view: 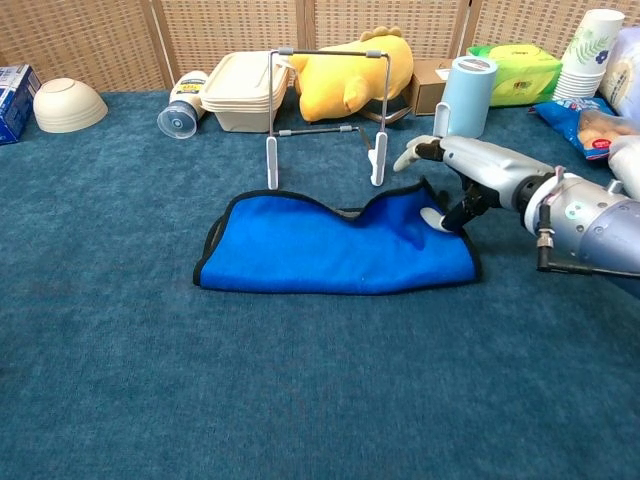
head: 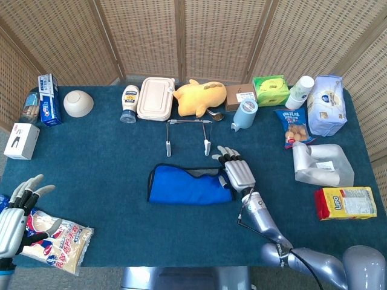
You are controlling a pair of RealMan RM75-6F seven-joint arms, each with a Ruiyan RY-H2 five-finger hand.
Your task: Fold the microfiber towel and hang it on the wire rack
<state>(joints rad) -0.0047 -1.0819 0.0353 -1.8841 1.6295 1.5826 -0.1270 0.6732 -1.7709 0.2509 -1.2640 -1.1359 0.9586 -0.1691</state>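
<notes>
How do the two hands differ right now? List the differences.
The right hand reaches over the table's middle, fingers at the right end of the blue towel; the left hand sits at the near left edge, far from the towel. The right hand touches cloth; the left hand holds nothing, fingers spread over a plastic bag. Both are the same grey and white build.

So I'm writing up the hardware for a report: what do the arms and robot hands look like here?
Both are glossy silver-grey metal. The right robot hand has segmented silver fingers with black sections and pale tips, a thin black cable along its wrist, and a small green mark on the forearm. The left robot hand looks alike: silver, pale-tipped fingers, black gaps.
</notes>
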